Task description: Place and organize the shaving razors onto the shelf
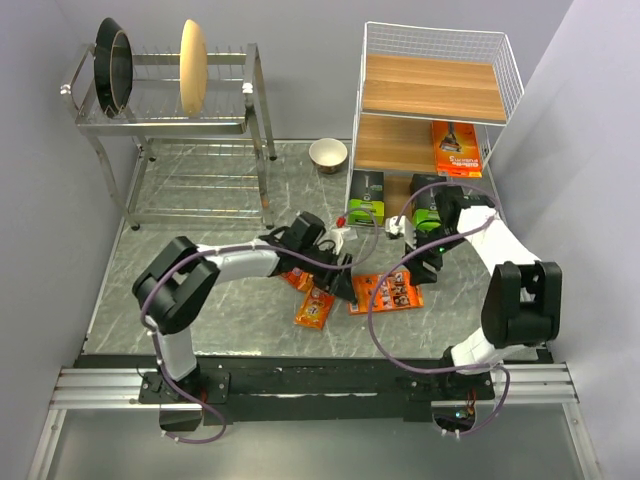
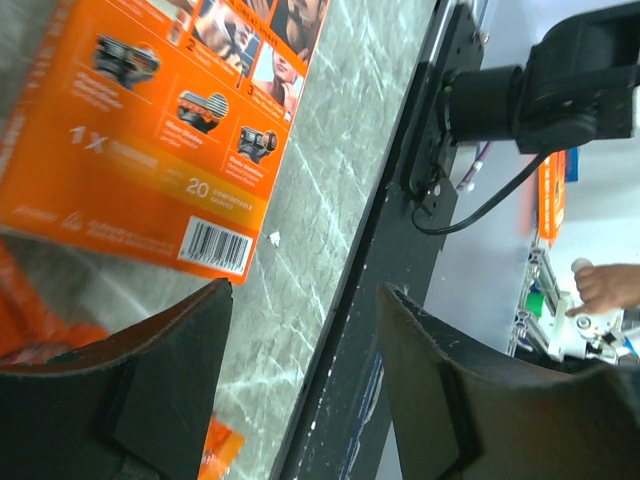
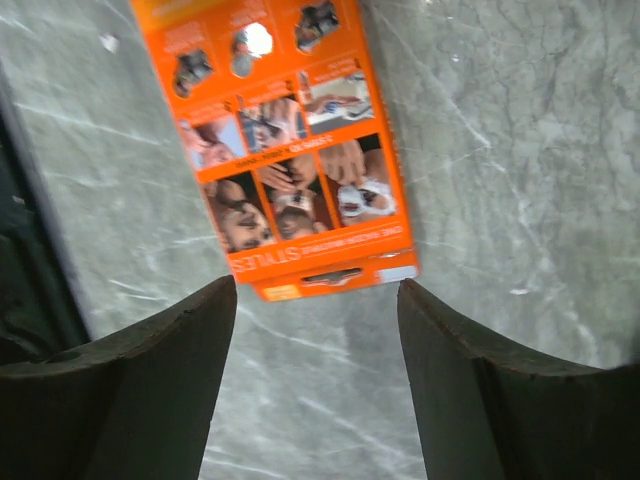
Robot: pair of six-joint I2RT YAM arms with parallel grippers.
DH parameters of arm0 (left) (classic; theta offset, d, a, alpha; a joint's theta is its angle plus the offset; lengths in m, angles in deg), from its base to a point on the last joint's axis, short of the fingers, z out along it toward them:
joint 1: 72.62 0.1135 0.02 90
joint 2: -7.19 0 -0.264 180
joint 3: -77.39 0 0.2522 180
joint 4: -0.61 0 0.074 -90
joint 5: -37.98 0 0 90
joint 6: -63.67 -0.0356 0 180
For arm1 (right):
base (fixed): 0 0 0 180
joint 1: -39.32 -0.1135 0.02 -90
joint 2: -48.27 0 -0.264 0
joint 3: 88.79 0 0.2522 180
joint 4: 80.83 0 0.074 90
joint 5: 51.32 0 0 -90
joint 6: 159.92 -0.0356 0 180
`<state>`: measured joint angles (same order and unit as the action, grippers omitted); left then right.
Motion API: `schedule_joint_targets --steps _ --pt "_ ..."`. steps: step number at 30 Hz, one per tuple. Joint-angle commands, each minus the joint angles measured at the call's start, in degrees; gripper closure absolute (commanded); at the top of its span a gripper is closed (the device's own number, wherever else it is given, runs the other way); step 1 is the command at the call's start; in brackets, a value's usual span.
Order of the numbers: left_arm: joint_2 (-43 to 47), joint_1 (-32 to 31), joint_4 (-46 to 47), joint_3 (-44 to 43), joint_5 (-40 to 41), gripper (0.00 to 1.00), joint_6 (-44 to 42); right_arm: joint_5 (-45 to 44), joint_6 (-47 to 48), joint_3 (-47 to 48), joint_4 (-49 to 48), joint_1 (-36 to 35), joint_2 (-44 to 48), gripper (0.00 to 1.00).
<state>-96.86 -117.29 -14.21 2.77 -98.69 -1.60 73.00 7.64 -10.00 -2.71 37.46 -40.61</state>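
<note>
A flat orange card [image 1: 386,292] lies on the marble table between my two grippers; it also shows in the left wrist view [image 2: 150,130] and the right wrist view [image 3: 290,150]. My left gripper [image 1: 344,284] [image 2: 305,300] is open and empty just left of it. My right gripper [image 1: 428,263] [image 3: 318,295] is open and empty just above the card's near end. Two narrow orange blister packs [image 1: 315,308] [image 1: 298,278] lie under the left arm. The shelf [image 1: 430,90] holds an orange card [image 1: 455,148] on its middle board and two green and dark grey boxes [image 1: 368,197] [image 1: 425,215] at the bottom.
A steel dish rack [image 1: 170,110] with plates stands at the back left. A small bowl [image 1: 328,154] sits beside the shelf. The black rail [image 2: 400,250] runs along the table's near edge. A person's hand [image 2: 600,285] shows beyond it.
</note>
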Motion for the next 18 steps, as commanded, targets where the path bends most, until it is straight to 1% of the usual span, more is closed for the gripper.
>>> schedule_joint_targets --steps 1,3,6,12,18 --pt "-2.6 -2.4 2.3 -3.9 -1.8 0.36 -1.5 -0.5 5.6 2.3 -0.9 0.9 -4.7 0.27" --pt "-4.6 -3.0 1.8 -5.1 -1.6 0.37 -1.6 0.1 5.8 5.0 0.1 1.6 -8.7 0.27" --pt "-6.2 -3.2 2.0 -5.3 -0.7 0.38 -1.7 0.3 6.6 7.4 0.4 3.2 -12.1 0.27" --pt "-9.1 -3.4 -0.5 -6.1 1.8 0.4 -3.5 -1.5 10.0 8.8 0.5 4.3 -16.9 0.27" --pt "-11.4 -3.4 -2.5 -6.9 3.4 0.42 -5.2 -1.3 11.1 9.1 -0.3 4.8 -20.3 0.27"
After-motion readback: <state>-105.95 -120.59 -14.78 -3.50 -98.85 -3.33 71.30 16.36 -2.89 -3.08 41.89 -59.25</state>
